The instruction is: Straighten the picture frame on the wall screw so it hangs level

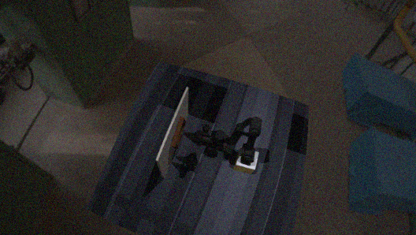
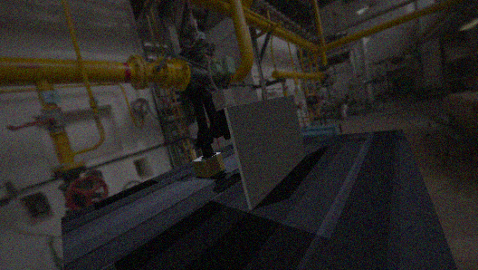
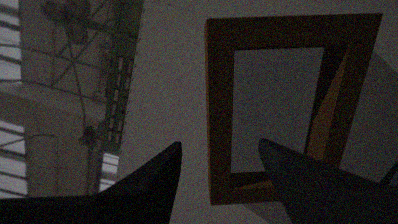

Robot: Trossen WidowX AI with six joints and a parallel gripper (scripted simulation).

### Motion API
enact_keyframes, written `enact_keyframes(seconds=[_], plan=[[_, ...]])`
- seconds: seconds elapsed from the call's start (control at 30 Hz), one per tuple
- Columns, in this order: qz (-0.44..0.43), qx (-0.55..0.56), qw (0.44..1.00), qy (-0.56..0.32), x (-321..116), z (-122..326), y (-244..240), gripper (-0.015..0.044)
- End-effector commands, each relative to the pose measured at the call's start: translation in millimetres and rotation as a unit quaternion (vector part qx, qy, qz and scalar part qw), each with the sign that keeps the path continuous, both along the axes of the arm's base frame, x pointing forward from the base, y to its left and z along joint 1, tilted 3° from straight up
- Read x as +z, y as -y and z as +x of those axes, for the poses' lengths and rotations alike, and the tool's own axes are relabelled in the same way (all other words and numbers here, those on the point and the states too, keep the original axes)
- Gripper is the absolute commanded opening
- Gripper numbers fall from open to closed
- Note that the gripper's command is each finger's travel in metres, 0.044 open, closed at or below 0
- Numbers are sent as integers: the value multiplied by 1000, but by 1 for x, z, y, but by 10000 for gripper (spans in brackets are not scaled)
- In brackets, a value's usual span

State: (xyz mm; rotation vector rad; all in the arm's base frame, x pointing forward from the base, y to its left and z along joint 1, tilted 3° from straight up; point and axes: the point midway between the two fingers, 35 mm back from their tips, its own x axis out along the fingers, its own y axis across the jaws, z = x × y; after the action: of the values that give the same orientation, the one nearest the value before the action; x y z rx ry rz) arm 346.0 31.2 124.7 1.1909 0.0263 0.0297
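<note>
The brown picture frame [image 1: 178,133] [image 3: 219,100] hangs on the front of the pale upright wall panel [image 1: 172,124] [image 2: 267,149] [image 3: 170,75]. The screw and the notched strip are hidden. My gripper [image 1: 187,135] [image 3: 219,146] is open, with nothing held, and points at the frame from just in front of it. In the wrist view one bar of the frame appears between the fingertips, and the right finger covers part of a corner and the opening. I cannot tell whether a finger touches it. The wrist view is turned, so the frame's tilt cannot be read surely. The panel hides the frame in the exterior view.
The arm stands on a small block [image 1: 245,170] [image 2: 209,168] with a white top, on a dark striped table [image 1: 221,197] [image 2: 362,190]. The panel stands upright on the table. Blue boxes [image 1: 382,169] are beyond the table. The scene is dim and grainy.
</note>
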Motion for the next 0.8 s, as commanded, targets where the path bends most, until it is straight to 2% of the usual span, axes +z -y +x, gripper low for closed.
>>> enact_keyframes(seconds=[0.0, 0.77], plan=[[2, 1, 1000, -2, -4, 1, 0, 260], [2, 1, 1000, -1, -3, 27, -1, 260]])
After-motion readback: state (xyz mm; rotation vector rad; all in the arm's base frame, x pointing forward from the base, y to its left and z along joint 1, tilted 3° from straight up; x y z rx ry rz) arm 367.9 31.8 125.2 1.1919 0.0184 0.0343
